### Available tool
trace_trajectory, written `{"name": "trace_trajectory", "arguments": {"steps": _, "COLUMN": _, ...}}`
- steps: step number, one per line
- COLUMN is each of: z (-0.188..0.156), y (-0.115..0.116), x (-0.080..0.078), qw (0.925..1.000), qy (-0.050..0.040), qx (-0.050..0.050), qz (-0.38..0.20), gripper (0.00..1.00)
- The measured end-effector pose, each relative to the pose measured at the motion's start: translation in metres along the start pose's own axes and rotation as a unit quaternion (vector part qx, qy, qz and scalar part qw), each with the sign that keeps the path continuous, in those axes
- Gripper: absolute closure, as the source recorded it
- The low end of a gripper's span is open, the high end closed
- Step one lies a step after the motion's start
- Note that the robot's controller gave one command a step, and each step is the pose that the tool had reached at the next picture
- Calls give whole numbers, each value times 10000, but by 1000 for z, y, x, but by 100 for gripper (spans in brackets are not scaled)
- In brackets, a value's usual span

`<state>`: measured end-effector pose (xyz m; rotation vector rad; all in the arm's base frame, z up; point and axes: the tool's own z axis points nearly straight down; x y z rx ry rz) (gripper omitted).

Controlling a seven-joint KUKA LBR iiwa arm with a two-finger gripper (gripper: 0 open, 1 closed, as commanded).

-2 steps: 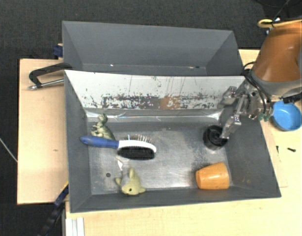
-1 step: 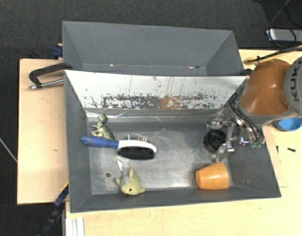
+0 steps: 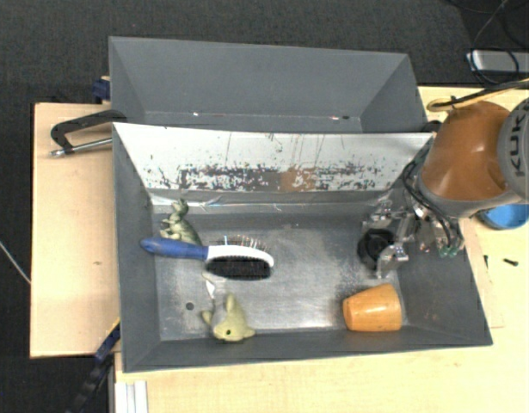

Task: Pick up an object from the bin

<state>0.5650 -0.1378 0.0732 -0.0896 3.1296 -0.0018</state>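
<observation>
Gripper (image 3: 387,252): low over the bin (image 3: 309,280) floor, right-hand part, arm coming in from 3 o'clock. Open or closed: cannot tell from this angle, the wrist hardware hides it. Nothing visibly held. A dark round shape sits against its left side; can't say if it is part of the tool or a loose thing.

Nearest item: orange cup (image 3: 372,309), lying on its side, at 6 o'clock from the gripper, close but apart, near the front wall. It looks the likeliest pick.

Farther out:
- Brush (image 3: 234,262) with blue handle, at 9 o'clock, mid-floor.
- Green dinosaur toy (image 3: 176,222), 9–10 o'clock, touching the handle end.
- Yellowish soft toy (image 3: 229,320), 8 o'clock, by the front wall.

Judgement on the step: approach, no grasp made yet. To do it well, shift toward 6 o'clock until centred over the cup, span it across its round body rather than along its length, and come down straight. A cup on its side may roll, so close evenly. Mind the front wall on descent.
</observation>
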Motion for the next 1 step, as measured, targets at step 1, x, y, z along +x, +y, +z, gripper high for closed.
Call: {"name": "trace_trajectory", "arguments": {"steps": 1, "z": -131, "y": -13, "x": -15, "qw": 10000, "qy": -24, "qx": 14, "qz": 59, "gripper": 100}}
